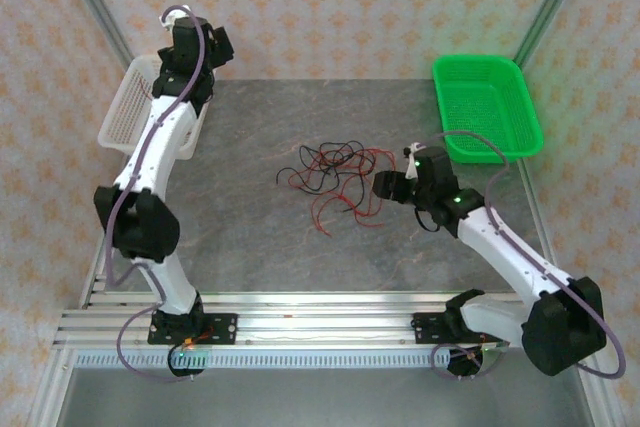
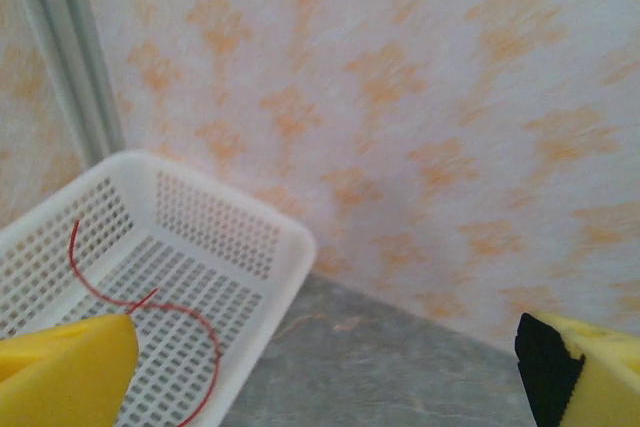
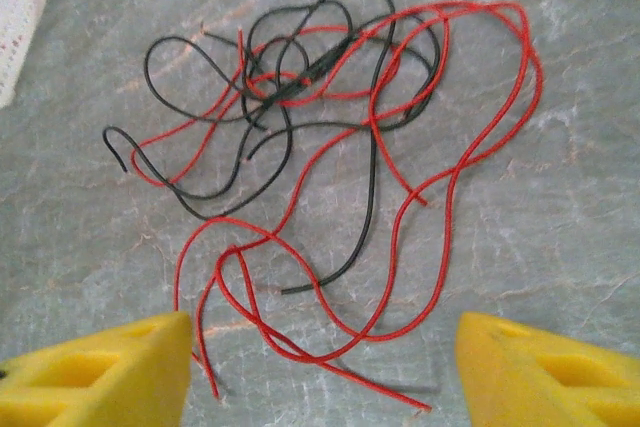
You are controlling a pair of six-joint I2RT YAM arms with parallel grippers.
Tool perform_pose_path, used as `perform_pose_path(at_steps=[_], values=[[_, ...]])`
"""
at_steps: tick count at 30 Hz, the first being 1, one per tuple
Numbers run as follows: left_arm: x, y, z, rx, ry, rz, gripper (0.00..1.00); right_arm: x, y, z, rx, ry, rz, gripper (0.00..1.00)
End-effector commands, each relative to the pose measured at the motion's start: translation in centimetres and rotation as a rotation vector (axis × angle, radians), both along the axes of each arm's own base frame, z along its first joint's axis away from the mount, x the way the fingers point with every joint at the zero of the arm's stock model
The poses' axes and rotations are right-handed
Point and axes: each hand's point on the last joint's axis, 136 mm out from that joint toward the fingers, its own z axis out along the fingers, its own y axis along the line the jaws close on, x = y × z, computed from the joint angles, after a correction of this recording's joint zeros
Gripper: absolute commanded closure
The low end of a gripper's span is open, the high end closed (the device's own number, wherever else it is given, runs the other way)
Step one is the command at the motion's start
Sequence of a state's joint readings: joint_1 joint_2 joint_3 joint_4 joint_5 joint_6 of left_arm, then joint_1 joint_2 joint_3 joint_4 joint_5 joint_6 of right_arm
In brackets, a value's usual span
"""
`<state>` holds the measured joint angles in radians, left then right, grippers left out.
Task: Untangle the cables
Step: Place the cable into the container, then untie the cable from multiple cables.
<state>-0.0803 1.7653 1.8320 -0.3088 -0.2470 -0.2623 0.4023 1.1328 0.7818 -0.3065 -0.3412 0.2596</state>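
The cables (image 1: 335, 175) lie as a loose tangle of thin red and black wires on the grey table's middle. In the right wrist view the tangle (image 3: 330, 137) spreads ahead of my right gripper (image 3: 320, 367), whose yellow fingers (image 3: 100, 372) stand open over its near red loops, holding nothing. From above, the right gripper (image 1: 384, 187) sits at the tangle's right edge. My left gripper (image 1: 200, 42) hovers at the back left over a white basket (image 1: 128, 112). It is open (image 2: 325, 372) and empty. One red cable (image 2: 150, 307) lies curled inside that basket (image 2: 270, 247).
A green basket (image 1: 487, 107) stands at the back right of the table. Patterned walls and metal frame posts (image 2: 70, 57) close in the back and sides. The aluminium rail (image 1: 320, 322) with both arm bases runs along the near edge.
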Motion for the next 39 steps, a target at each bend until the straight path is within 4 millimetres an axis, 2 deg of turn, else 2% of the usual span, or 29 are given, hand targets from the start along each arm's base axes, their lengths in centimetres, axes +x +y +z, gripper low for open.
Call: perform_pose_path(at_steps=[1, 4, 9, 15, 19, 26, 36, 39], values=[[-1.7, -1.6, 0.6, 0.01, -0.017, -0.036, 0.01, 0.1, 1.8, 0.2, -0.007, 0.0, 0.039, 0.36], [-3.9, -3.9, 0.8, -0.009, -0.038, -0.096, 0.01, -0.4, 3.8, -1.4, -0.062, 0.044, 0.108, 0.41], [-8.2, -7.9, -0.4, -0.059, -0.054, -0.208, 0.01, -1.0, 7.0, -3.2, -0.158, 0.075, 0.229, 0.48], [-12.6, -11.1, -2.5, -0.144, -0.067, -0.35, 0.05, 0.7, 8.2, -5.1, -0.245, 0.105, 0.258, 0.52], [-14.8, -11.7, -3.0, -0.151, -0.075, -0.396, 0.07, 1.3, 8.3, -6.3, -0.281, 0.13, 0.259, 0.54], [-17.8, -12.4, -3.9, -0.198, -0.101, -0.471, 0.08, 2.1, 8.5, -6.8, -0.303, 0.133, 0.245, 0.59], [-18.9, -12.9, -5.1, -0.231, -0.085, -0.509, 0.1, 2.6, 9.0, -8.1, -0.309, 0.161, 0.247, 0.66], [-19.1, -12.9, -5.2, -0.237, -0.087, -0.513, 0.13, 3.0, 9.0, -8.3, -0.315, 0.16, 0.237, 0.76]])
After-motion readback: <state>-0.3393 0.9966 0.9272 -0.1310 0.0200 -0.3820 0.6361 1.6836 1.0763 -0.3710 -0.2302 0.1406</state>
